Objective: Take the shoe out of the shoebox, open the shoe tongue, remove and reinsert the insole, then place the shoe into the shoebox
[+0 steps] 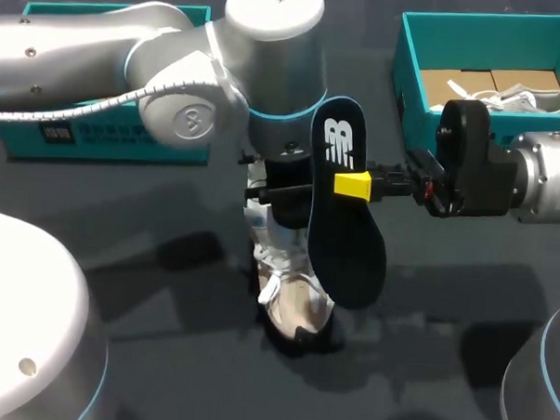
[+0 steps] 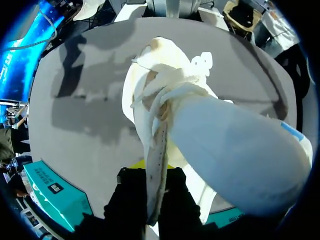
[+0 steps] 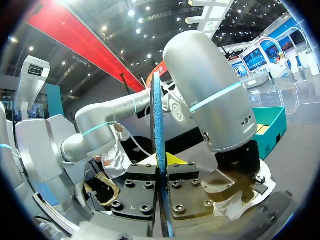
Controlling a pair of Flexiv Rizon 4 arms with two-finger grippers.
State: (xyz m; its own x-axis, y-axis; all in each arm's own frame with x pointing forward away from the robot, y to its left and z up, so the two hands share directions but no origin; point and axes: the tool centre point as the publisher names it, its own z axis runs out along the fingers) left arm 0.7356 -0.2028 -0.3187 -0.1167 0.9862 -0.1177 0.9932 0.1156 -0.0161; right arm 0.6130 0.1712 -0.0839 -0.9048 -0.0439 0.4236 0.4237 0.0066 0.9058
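Observation:
A white shoe stands on its sole on the dark table, toe toward the front, below my left arm. In the left wrist view my left gripper is shut on a thin edge of the shoe's upper near the laces. A dark insole with a white logo stands upright beside the shoe, out of it. My right gripper, coming in from the right, is shut on the insole's edge. The right wrist view shows the insole edge-on, clamped in my right gripper between the yellow tips.
The open teal shoebox stands at the back right with another white shoe inside. Another teal box stands at the back left, partly behind my left arm. Bare table lies in front of the shoe.

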